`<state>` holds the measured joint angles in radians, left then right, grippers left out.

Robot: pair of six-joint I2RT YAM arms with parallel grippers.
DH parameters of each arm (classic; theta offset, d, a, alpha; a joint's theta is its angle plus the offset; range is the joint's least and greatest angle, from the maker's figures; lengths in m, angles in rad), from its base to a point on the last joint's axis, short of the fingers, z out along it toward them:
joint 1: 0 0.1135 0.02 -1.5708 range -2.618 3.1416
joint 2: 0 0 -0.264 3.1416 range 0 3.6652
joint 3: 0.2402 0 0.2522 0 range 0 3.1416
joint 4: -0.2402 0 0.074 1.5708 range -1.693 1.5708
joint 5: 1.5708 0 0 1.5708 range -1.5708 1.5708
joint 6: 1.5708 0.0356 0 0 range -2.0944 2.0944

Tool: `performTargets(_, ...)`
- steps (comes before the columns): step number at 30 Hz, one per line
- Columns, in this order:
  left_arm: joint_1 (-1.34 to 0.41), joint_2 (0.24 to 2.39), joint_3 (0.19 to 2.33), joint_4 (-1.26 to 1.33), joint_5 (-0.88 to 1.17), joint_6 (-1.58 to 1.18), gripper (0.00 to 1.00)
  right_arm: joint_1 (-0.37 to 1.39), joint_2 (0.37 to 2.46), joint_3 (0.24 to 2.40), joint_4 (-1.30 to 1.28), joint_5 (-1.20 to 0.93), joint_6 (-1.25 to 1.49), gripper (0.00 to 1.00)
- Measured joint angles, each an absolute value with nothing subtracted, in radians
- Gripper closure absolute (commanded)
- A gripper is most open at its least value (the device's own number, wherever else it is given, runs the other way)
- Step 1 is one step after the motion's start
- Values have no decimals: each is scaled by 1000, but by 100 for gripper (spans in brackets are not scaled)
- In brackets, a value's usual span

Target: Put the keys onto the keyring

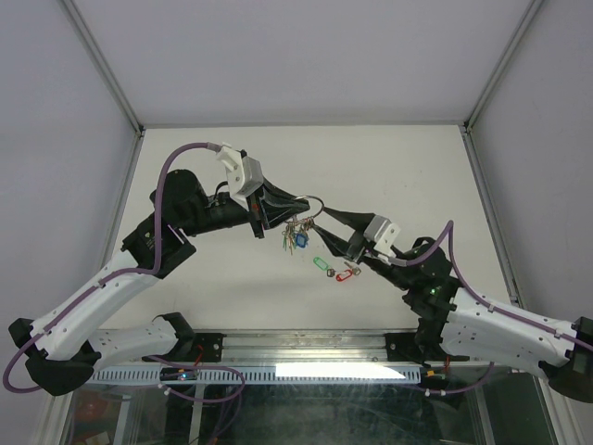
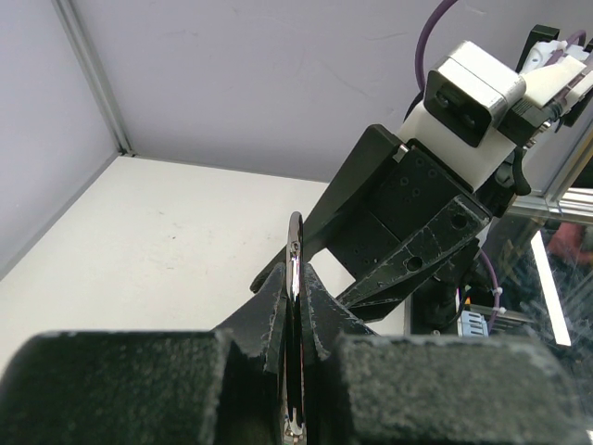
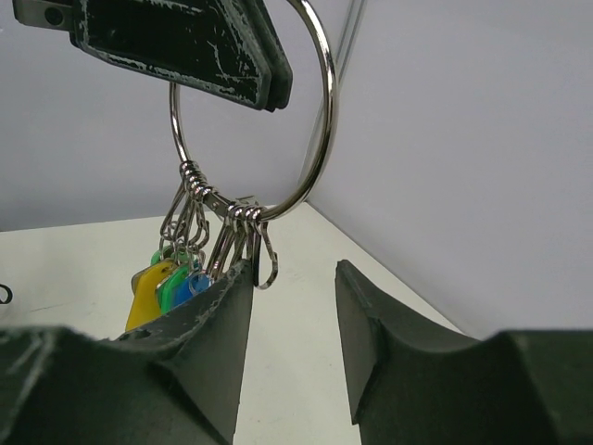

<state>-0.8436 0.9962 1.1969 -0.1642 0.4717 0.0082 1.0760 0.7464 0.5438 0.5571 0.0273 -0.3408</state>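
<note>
My left gripper [image 1: 304,206] is shut on the keyring [image 1: 320,200], holding it up above the table. In the left wrist view the ring's thin silver wire [image 2: 295,264] stands edge-on, pinched between the fingertips of the left gripper [image 2: 296,275]. The right wrist view shows the keyring [image 3: 330,120] hanging from the left fingers [image 3: 185,42], with clips and yellow, green and blue tags [image 3: 167,283] bunched at its bottom. My right gripper [image 3: 292,306] is open just below the ring, its left finger against the hanging clips. Loose keys with a green tag [image 1: 322,266] and a red tag [image 1: 347,273] lie on the table.
The white table [image 1: 389,167] is walled by grey panels at the back and sides. A metal rail [image 1: 306,348] runs along the near edge between the arm bases. The right arm's camera housing [image 2: 477,88] fills the upper right of the left wrist view.
</note>
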Motion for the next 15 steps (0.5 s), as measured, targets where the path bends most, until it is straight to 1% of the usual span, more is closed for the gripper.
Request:
performTargets(7,-844,997,1197,-164,472,8,100,1076,749,544,572,52,-339,68)
performTargets(10,-844,998,1197,-164,472,8,100,1077,749,544,591,68,-340,69)
performTargets(15,-844,1002,1197,-164,472,8,100,1077,750,544,607,71,-342,68)
